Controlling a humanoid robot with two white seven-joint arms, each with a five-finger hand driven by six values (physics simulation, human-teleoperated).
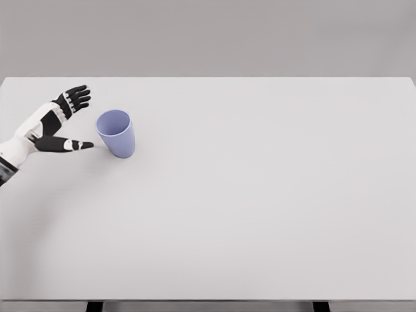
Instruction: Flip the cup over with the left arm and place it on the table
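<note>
A lavender-blue cup (117, 133) stands on the white table (260, 195) at the left, its open mouth facing up and slightly toward me. My left hand (77, 120) hovers just left of the cup, open, with the fingers (77, 97) spread behind and the thumb (75, 145) stretched toward the cup's lower side. A small gap separates the thumb tip from the cup wall. The hand holds nothing. My right arm is out of sight.
The table's far edge runs across the top of the view, its near edge along the bottom, with two dark legs below. A plain grey wall stands behind.
</note>
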